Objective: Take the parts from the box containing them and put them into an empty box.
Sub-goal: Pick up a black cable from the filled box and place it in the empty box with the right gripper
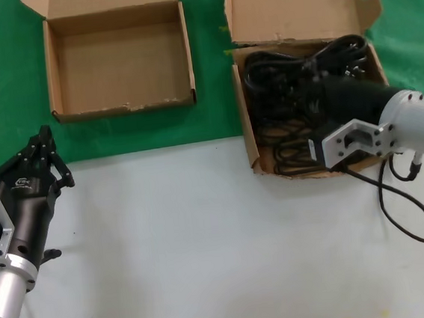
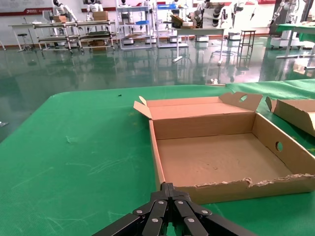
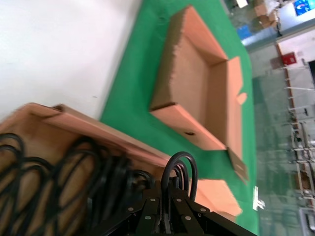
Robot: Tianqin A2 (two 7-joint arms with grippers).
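The parts, thin black looped power cords (image 1: pixel 286 148), lie in the longer cardboard box (image 1: pixel 249 136) at the right. My right gripper (image 1: pixel 315 77) is just above that box, shut on a loop of cord (image 3: pixel 180 164) that rises between its fingers (image 3: pixel 170 189). More cords (image 3: pixel 49 167) fill the box behind its wall (image 3: pixel 98 130). The empty squarish box (image 1: pixel 120 59) stands at the back left, and it also shows in the left wrist view (image 2: pixel 221 157) and the right wrist view (image 3: pixel 192 83). My left gripper (image 1: pixel 45 137) is shut and empty near the left edge, short of the empty box's front corner (image 2: pixel 170 187).
Both boxes rest on a green cloth (image 1: pixel 10 88); nearer me is bare white table (image 1: pixel 189 236). A thin black cable (image 1: pixel 410 222) from my right arm trails over the table at the right. The tall lid flap (image 1: pixel 295 4) stands behind the cords.
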